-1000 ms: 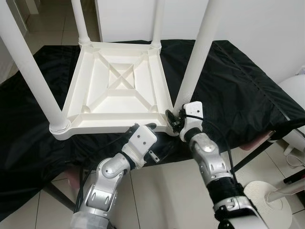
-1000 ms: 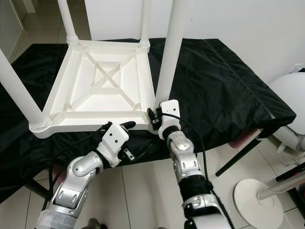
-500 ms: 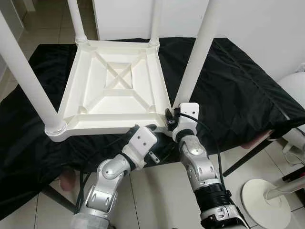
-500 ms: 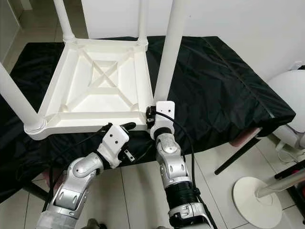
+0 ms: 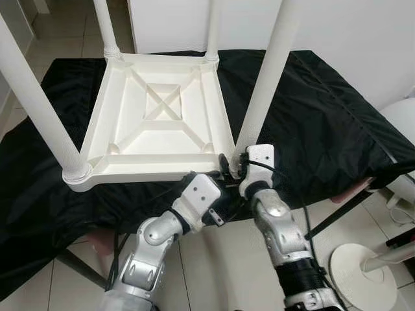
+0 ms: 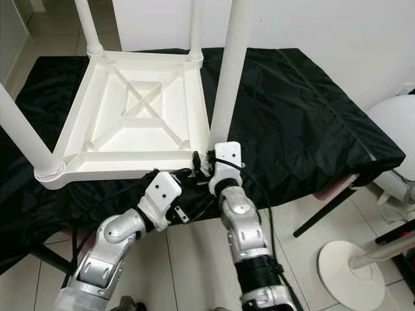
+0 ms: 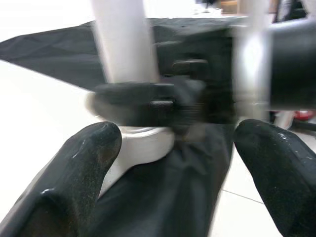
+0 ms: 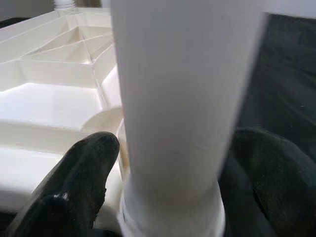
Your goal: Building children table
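Four legs up on the white table, upside down on the black cloth | right gripper fingers straddle near-corner leg | left gripper spread nearby | risk: sideways push loosens the leg.

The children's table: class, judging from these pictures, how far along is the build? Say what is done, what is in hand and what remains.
Done: the white table lies upside down on the black cloth with four legs standing in its corners. In hand: the right tool straddles the near right leg at its base, and the left tool is open beside that corner. Left: probably finishing this leg's seating, then turning the table upright.
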Tool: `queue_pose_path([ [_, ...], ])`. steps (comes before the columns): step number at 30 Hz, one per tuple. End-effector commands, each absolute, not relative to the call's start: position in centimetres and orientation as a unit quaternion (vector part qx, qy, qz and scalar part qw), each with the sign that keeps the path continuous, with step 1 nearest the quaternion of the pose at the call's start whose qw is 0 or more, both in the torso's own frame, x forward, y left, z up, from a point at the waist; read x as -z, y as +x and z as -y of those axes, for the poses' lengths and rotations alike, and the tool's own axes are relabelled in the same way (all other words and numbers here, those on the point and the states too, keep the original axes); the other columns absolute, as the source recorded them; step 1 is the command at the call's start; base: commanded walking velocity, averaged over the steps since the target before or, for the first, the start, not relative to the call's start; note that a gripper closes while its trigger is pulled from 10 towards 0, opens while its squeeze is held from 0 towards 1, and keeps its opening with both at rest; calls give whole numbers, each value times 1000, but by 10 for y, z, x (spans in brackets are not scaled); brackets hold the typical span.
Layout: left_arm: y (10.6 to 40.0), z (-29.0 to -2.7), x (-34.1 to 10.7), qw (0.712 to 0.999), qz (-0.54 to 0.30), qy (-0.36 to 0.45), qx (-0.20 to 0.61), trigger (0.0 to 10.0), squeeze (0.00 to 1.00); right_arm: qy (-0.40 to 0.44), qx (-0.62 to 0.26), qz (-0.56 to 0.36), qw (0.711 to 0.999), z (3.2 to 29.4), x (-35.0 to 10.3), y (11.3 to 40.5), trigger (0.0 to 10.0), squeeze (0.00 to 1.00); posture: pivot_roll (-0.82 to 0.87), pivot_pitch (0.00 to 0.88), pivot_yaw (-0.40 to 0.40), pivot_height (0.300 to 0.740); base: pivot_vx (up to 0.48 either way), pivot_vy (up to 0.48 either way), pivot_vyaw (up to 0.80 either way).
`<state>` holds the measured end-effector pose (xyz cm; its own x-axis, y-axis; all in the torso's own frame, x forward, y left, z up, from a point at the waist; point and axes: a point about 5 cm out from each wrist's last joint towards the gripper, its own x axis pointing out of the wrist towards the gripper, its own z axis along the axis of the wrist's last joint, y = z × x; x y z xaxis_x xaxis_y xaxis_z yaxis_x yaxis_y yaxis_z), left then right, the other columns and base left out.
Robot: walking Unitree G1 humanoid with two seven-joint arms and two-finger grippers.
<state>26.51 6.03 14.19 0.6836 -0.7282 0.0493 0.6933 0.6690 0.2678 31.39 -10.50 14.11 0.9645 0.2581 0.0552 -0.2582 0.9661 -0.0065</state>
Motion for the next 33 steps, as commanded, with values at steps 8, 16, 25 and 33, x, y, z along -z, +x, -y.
queue_pose_path([
  [8,270,-67,-143,932,76,110,336,10000,0,-68,-252,36,965,124,-143,322,10000,0,-48,90,-39,740,0,0,0],
  [16,272,-66,-145,933,80,110,333,10000,0,-127,-338,32,932,123,-149,342,10000,0,-38,85,-48,740,0,0,0],
  [25,271,-69,-145,935,81,110,326,10000,0,-165,-379,32,910,117,-155,356,10000,0,-27,80,-54,740,0,0,0],
  [33,273,-70,-146,936,83,111,322,10000,0,-179,-414,18,892,119,-153,362,0,0,-20,77,-60,740,0,0,0],
])
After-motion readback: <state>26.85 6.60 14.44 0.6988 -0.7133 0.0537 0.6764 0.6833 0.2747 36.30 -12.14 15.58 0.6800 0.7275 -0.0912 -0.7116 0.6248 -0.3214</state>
